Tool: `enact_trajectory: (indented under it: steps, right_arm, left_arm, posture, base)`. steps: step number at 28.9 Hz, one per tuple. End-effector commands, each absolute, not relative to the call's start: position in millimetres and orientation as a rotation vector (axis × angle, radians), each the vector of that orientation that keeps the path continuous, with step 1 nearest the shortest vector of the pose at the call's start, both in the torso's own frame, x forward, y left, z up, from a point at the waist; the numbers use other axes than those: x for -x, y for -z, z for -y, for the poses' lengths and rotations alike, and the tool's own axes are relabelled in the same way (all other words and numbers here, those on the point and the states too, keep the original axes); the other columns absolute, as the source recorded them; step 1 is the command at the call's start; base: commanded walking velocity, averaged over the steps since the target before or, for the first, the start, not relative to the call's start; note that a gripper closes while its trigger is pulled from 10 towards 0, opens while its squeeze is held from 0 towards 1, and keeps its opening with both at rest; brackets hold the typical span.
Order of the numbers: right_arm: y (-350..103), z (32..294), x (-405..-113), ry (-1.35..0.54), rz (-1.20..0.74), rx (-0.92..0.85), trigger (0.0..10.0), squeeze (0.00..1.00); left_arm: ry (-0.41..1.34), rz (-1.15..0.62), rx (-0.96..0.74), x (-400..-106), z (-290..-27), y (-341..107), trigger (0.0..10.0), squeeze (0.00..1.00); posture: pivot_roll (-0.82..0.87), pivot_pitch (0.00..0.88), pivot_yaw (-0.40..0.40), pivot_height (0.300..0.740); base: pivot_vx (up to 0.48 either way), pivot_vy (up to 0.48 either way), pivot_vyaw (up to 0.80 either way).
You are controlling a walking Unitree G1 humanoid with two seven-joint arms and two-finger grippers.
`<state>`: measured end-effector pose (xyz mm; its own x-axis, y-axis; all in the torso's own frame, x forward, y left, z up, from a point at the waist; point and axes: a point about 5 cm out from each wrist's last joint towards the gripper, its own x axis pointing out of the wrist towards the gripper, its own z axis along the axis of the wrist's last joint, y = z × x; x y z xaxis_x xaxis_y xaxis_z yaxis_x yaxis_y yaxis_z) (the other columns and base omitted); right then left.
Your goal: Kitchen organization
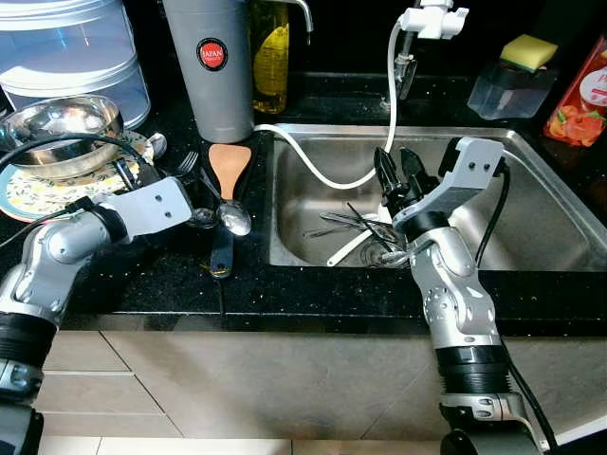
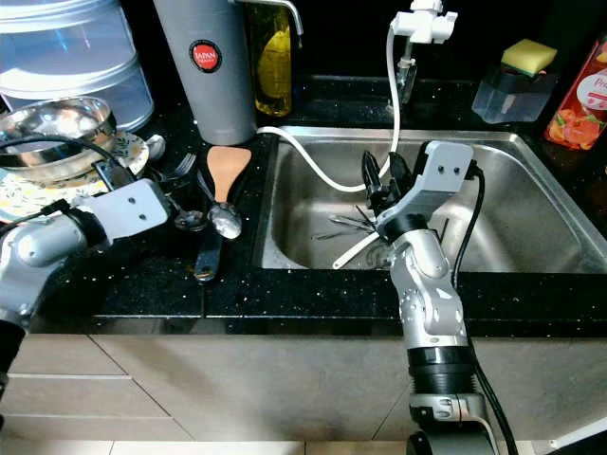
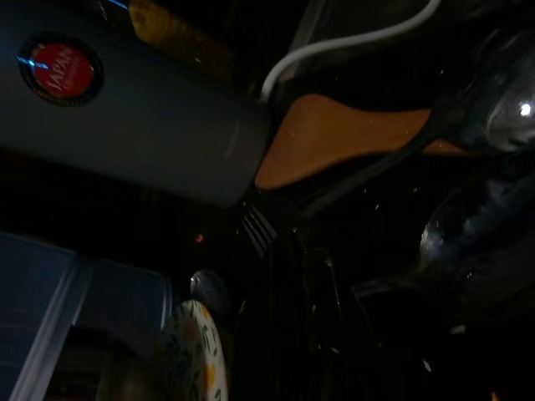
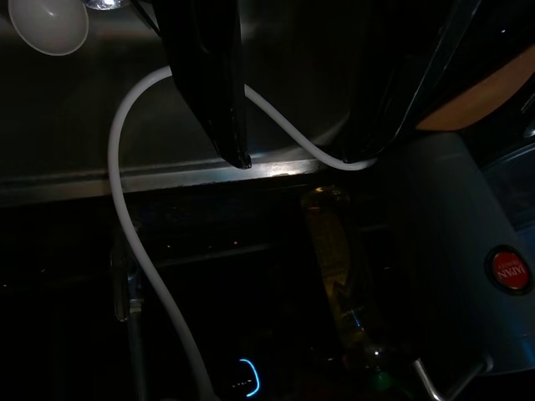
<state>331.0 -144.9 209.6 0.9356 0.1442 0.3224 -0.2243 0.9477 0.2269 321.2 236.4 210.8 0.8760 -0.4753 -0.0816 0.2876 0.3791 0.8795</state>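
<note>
Silver jointed arms — grey wrist housings, black cables, black-fingered pincers

A white hose point(image 1: 322, 161) runs from the white tap head point(image 1: 432, 19) down across the sink's back rim, and a clear soap dish point(image 1: 510, 87) with a yellow sponge point(image 1: 529, 50) on it stands behind the basin beside a red packet point(image 1: 580, 95). On the black speckled surface point(image 1: 285, 294), a grey cylinder point(image 1: 211, 66) (red round label) stands just beside a bottle of yellow oil point(image 1: 269, 57). A clear plastic container point(image 1: 71, 47) stands at the far left.
</note>
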Motion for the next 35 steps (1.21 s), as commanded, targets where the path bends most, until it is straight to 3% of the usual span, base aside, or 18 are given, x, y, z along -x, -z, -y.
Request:
enact_trajectory:
  steps: [1, 10, 11, 12, 13, 17, 22, 24, 30, 31, 35]
  right_arm:
    - [-212.0, 142.9, -331.6, -0.197, 0.306, -0.263, 10.0, 0.0]
    - [-213.2, 143.3, -333.1, -0.201, 0.31, -0.258, 10.0, 0.0]
    - [-213.0, 144.3, -332.8, -0.199, 0.31, -0.256, 10.0, 0.0]
    - [-213.0, 144.3, -332.8, -0.199, 0.31, -0.256, 10.0, 0.0]
    - [-212.6, 145.2, -332.3, -0.197, 0.31, -0.254, 10.0, 0.0]
    - [-212.4, 146.1, -332.2, -0.194, 0.31, -0.253, 10.0, 0.0]
    - [-212.3, 146.1, -334.2, -0.199, 0.308, -0.252, 10.0, 0.0]
    - [-212.5, 144.3, -336.1, -0.206, 0.307, -0.256, 10.0, 0.0]
    - [-214.7, 137.6, -340.2, -0.234, 0.305, -0.261, 10.0, 0.0]
    - [-215.4, 137.3, -340.3, -0.236, 0.306, -0.26, 10.0, 0.0]
    - [-215.8, 140.7, -338.9, -0.225, 0.308, -0.256, 10.0, 0.0]
  left_arm:
    - [0.514, 0.199, -1.066, -318.7, -228.1, -204.1, 10.0, 0.0]
    - [0.619, 0.197, -0.9, -297.7, -218.2, -236.5, 10.0, 0.0]
    - [0.653, 0.175, -0.898, -287.4, -221.8, -247.1, 10.0, 0.79]
    - [0.653, 0.175, -0.898, -287.4, -221.8, -247.1, 10.0, 0.79]
    - [0.682, 0.16, -0.891, -279.8, -224.0, -252.5, 10.0, 1.0]
    - [0.702, 0.15, -0.89, -273.8, -226.3, -257.4, 10.0, 1.0]
    - [0.741, -0.056, -0.904, -262.8, -254.1, -248.3, 10.0, 1.0]
    - [0.697, -0.128, -0.893, -270.4, -268.6, -238.1, 10.0, 1.0]
    - [0.717, -0.196, -0.76, -292.5, -266.1, -217.4, 10.0, 1.0]
    - [0.736, -0.198, -0.75, -297.1, -261.7, -216.4, 10.0, 0.0]
    - [0.859, -0.207, -0.715, -301.6, -246.6, -213.6, 10.0, 0.0]
  posture:
    - [0.18, 0.0, -0.033, 0.74]
    - [0.19, 0.0, -0.035, 0.74]
    - [0.19, 0.0, -0.03, 0.74]
    - [0.19, 0.0, -0.03, 0.74]
    - [0.19, 0.0, -0.031, 0.74]
    - [0.19, 0.0, -0.031, 0.74]
    - [0.2, 0.0, -0.036, 0.74]
    - [0.22, 0.0, -0.05, 0.74]
    - [0.22, 0.0, -0.066, 0.74]
    - [0.21, 0.0, -0.064, 0.74]
    - [0.19, 0.0, -0.053, 0.74]
  base:
    - [0.0, 0.0, 0.0]
    - [0.0, 0.0, 0.0]
    - [0.0, 0.0, 0.0]
    - [0.0, 0.0, 0.0]
    - [0.0, 0.0, 0.0]
    - [0.0, 0.0, 0.0]
    - [0.0, 0.0, 0.0]
    - [0.0, 0.0, 0.0]
    - [0.0, 0.0, 0.0]
    - [0.0, 0.0, 0.0]
    - [0.0, 0.0, 0.0]
